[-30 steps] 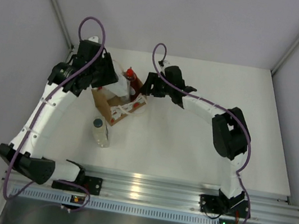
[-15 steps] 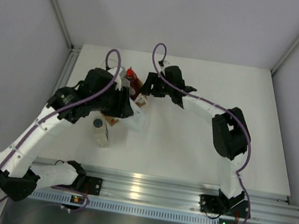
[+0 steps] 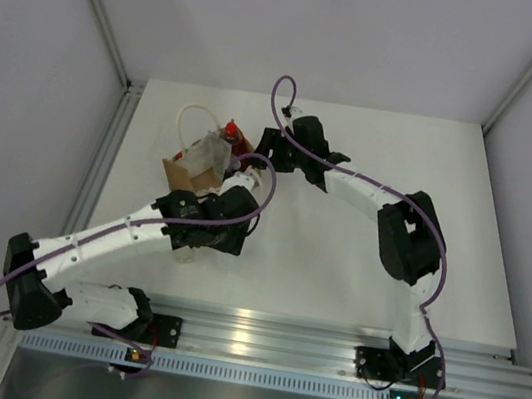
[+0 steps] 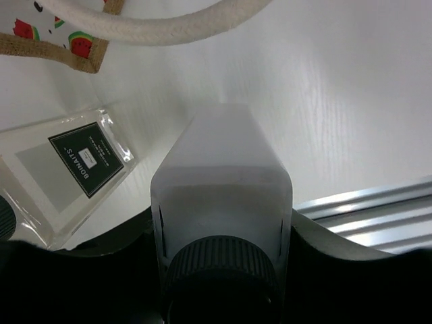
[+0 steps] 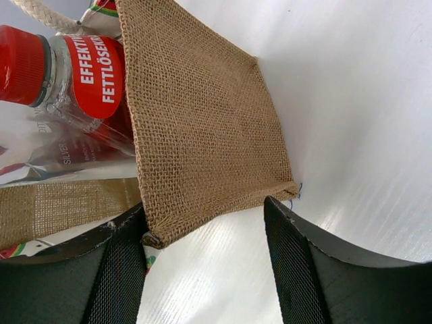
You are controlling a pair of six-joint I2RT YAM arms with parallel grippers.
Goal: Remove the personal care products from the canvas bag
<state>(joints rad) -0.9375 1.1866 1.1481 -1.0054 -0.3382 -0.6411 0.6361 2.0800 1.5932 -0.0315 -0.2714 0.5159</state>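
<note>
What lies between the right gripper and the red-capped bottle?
The burlap wall of the canvas bag stands between the right gripper and the red-capped bottle, as the right wrist view shows.

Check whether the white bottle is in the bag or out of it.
Out. The left gripper holds the white bottle over the table, apart from the canvas bag.

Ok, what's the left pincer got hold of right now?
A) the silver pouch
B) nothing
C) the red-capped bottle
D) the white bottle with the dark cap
D: the left wrist view shows the left pincer clamped on the white bottle, while the red-capped bottle sits in the bag.
</note>
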